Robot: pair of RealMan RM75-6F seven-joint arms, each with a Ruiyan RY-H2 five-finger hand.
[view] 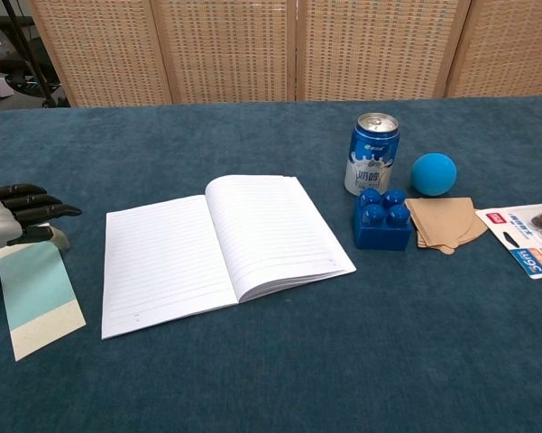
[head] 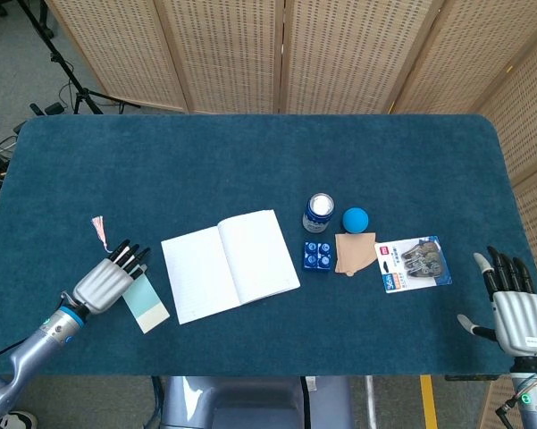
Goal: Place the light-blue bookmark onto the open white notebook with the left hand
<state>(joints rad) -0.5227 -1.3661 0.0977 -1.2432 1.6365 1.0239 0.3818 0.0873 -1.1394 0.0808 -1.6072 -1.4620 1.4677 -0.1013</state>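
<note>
- The light-blue bookmark (head: 146, 303) lies flat on the bench (head: 250, 161), just left of the open white notebook (head: 230, 264), with a cream band at its near end and a pink tassel (head: 99, 231) trailing off the far end.
- The left robot hand (head: 107, 279) sits over the bookmark's far end with its fingers (view: 36, 211) stretched forward, close together and pointing toward the notebook; whether the thumb below is already pinching the card edge I cannot tell, since the chest view cuts the hand at the frame edge.
- The right robot hand (head: 516, 308) rests at the near right corner of the bench, fingers spread and holding nothing.
- Handling, as a judgement: the bookmark looks like thin card, very light, somewhat stiff, and hard to lift off a flat surface. The far short edge, where the hand already is, seems the place to take it; sliding may be easier than pinching.
- The bench is covered in dark teal napped cloth, which likely gives some grip under the card.
- A woven folding screen (head: 286, 54) stands behind the bench.
</note>
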